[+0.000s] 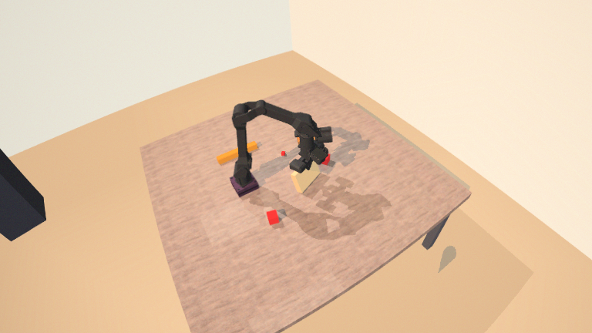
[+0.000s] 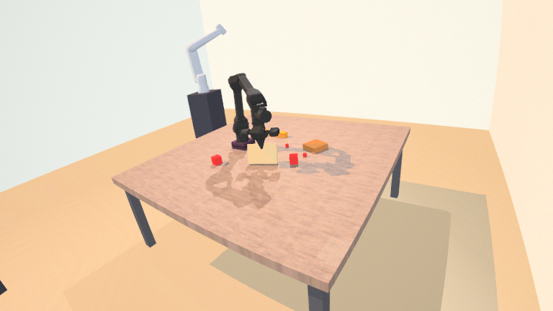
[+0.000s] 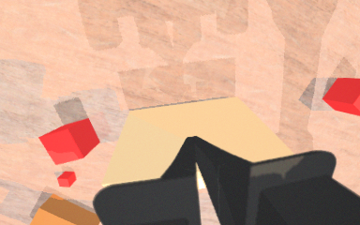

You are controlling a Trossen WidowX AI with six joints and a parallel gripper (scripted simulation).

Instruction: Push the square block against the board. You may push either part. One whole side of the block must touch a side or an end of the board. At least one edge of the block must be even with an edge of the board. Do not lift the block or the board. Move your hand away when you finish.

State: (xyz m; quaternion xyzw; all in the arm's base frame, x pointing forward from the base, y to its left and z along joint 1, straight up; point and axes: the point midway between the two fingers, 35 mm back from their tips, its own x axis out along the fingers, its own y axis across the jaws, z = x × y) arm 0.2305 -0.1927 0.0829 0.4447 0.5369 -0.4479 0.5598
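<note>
A cream slab, the board (image 1: 305, 179) (image 2: 262, 155) (image 3: 206, 124), stands tilted on its long edge in the middle of the table. A flat orange square block (image 2: 315, 145) (image 3: 61, 215) lies apart from it on the far side; in the top view the arm hides nearly all of it. My gripper (image 1: 298, 166) (image 2: 261, 143) (image 3: 191, 141) is shut and empty. Its tips point down at the board's back edge, on the side facing the arm's base, and seem to touch it.
A long orange bar (image 1: 236, 153) (image 2: 281, 134) lies behind the arm's base (image 1: 243, 185). Red cubes lie around: one (image 1: 273, 216) (image 2: 216, 160) (image 3: 344, 96) on one side of the board, one (image 2: 293, 158) (image 3: 70, 141) on the other, and two tiny ones (image 2: 304, 154) (image 3: 67, 178) (image 1: 283, 153).
</note>
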